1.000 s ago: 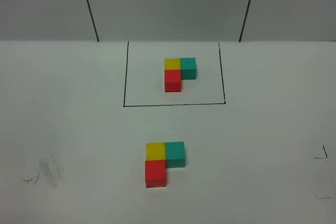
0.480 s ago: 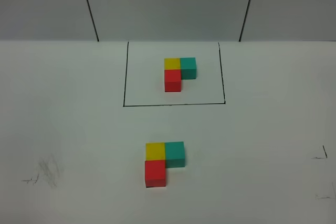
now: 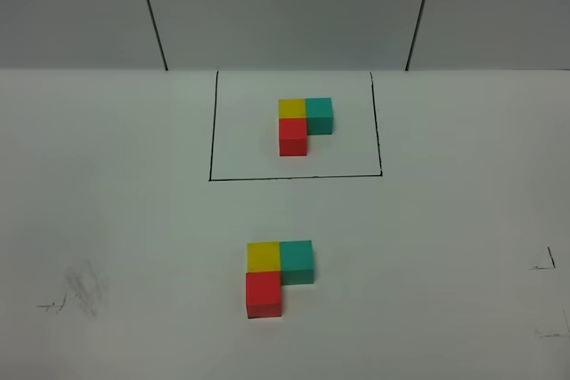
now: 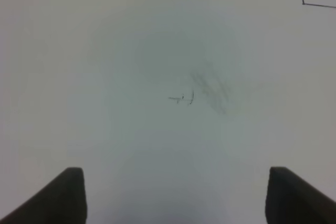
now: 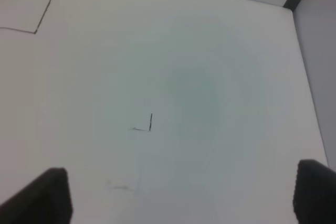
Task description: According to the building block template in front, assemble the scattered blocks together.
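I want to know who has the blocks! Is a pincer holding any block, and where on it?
No. The left pincer and right pincer are both open and empty over bare table. The red, yellow and teal blocks sit untouched.

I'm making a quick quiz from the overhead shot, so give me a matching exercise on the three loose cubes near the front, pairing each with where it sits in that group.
Things:
1. red cube
2. yellow cube
3. teal cube

Places:
A. corner of the L, touching both others
B. right end, beside the corner cube
C. nearest the camera, in front of the corner cube

Pairs: 1-C, 2-A, 3-B
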Tool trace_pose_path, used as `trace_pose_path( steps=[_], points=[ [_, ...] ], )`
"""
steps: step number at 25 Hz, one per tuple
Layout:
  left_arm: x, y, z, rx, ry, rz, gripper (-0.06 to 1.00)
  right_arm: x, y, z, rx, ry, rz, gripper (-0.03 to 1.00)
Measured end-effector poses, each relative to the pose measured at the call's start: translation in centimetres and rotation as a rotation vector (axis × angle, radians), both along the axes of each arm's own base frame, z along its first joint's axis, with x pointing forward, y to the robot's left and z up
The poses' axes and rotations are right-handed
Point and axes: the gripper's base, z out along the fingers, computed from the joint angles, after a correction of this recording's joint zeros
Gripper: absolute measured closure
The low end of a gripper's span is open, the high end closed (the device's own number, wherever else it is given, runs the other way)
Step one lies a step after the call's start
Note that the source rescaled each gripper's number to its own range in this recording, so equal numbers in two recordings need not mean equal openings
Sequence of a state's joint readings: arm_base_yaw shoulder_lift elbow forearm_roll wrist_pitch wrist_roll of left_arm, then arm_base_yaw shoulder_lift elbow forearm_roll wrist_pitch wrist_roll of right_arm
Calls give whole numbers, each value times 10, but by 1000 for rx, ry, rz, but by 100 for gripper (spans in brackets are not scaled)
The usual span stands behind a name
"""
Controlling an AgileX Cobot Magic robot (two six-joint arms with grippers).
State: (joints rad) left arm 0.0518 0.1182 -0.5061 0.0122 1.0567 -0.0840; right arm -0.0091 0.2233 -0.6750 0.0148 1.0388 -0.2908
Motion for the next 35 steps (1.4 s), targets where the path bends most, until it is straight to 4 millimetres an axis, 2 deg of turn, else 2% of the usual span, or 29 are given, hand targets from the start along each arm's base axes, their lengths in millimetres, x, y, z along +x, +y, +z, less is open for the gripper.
trace_pose_path(
  steps=[14, 19, 23, 35],
  points=[
    [0, 0, 0, 0, 0, 1, -5, -16, 5, -37, 50, -44, 76, 5],
    [0, 0, 0, 0, 0, 1, -5, -16, 5, -40, 53, -34, 77, 5],
    [0, 0, 0, 0, 0, 1, -5, -16, 5, -49, 71, 32, 68, 5],
    [0, 0, 0, 0, 0, 1, -5, -16, 5, -49, 73, 34, 67, 5]
  ],
)
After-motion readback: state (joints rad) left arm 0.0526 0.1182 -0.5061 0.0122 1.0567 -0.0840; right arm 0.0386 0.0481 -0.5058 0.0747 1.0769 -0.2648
